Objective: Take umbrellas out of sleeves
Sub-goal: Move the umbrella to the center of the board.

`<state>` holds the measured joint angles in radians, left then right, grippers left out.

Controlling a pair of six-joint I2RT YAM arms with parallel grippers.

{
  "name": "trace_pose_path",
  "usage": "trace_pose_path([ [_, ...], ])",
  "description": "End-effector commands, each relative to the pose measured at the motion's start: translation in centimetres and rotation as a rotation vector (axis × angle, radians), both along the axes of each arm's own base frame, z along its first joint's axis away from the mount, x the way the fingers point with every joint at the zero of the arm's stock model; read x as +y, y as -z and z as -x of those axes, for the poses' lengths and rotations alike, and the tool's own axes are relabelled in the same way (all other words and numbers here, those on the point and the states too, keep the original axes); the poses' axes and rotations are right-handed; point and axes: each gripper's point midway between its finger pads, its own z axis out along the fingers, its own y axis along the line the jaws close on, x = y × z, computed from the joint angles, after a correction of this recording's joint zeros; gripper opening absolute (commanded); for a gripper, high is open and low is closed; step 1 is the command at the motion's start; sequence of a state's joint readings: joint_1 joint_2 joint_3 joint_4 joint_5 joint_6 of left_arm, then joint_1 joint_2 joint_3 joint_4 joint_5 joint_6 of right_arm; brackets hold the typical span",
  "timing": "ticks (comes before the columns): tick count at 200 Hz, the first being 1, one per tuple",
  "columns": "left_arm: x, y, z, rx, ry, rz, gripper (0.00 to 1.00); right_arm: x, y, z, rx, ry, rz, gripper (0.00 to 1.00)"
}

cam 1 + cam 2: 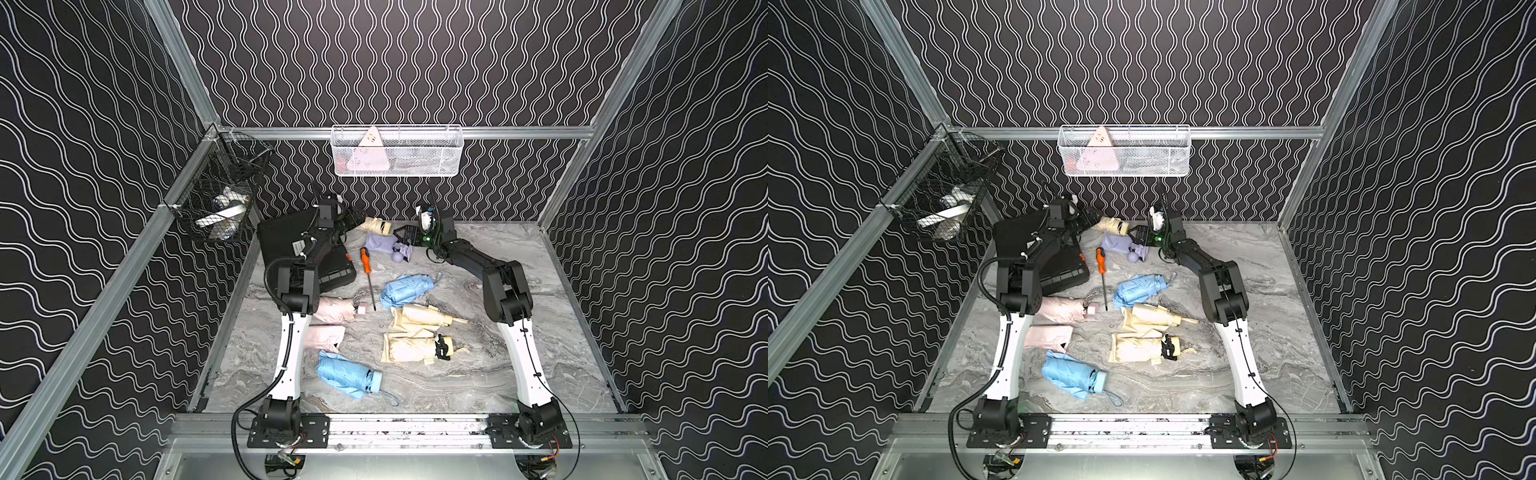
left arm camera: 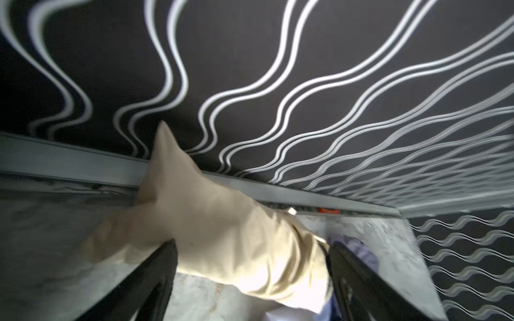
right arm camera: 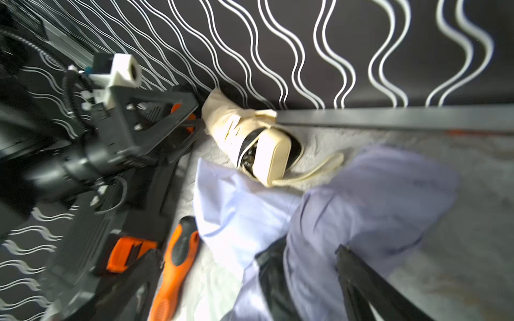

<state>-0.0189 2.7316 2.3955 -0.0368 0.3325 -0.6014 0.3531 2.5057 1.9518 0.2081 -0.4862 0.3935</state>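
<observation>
Nearest on the table (image 1: 498, 374) lies a light blue umbrella (image 1: 347, 380), with cream umbrellas (image 1: 409, 349) mid-table. Against the back wall lies another cream umbrella (image 3: 244, 130), seemingly in its sleeve (image 2: 222, 222), with the handle (image 3: 274, 155) and loop exposed. It looks light. The sleeve seems soft and slippery; the stiff handle is likely the firm hold. The left gripper (image 2: 251, 244) stands wide with sleeve fabric between its jaws; it is not gripping it. The right gripper (image 3: 303, 253) gapes wide over lilac fabric (image 3: 361, 208), apparently holding nothing.

Robotics lab test cell: aluminium frame (image 1: 519, 132), wavy-patterned black walls (image 1: 395, 62), marble-look tabletop (image 1: 498, 374), robot arms (image 1: 525, 357) bolted to a front rail (image 1: 407, 428).
</observation>
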Motion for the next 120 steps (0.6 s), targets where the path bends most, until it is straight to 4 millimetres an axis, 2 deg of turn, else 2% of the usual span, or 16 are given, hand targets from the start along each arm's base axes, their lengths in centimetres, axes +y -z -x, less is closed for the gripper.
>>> trace_pose_path([
  [1, 2.0, 1.8, -0.2, 0.029, -0.075, -0.152, 0.93, 0.5, -2.1, 0.8, -0.001, -0.025, -0.083, 0.99],
  [21, 0.9, 2.3, -1.0, 0.018, -0.053, -0.214, 0.94, 0.1, -2.9, 1.6, 0.019, -0.016, -0.137, 1.00],
  [42, -1.5, 3.3, -1.1, 0.011, -0.001, -0.277, 0.91, -0.8, -4.2, 2.0, 0.024, 0.008, -0.202, 1.00],
  [80, -6.9, 8.2, 2.1, 0.146, 0.099, -0.363, 0.81, -2.6, -6.3, 2.4, 0.013, 0.038, -0.250, 1.00],
  [102, -9.7, 8.2, 3.4, 0.134, 0.170, -0.371, 0.77, -3.9, -7.7, 3.2, -0.005, 0.055, -0.266, 1.00],
  [120, -12.5, 7.7, 4.9, 0.137, 0.246, -0.368, 0.77, -4.0, -7.5, 4.8, 0.014, 0.013, -0.175, 1.00],
])
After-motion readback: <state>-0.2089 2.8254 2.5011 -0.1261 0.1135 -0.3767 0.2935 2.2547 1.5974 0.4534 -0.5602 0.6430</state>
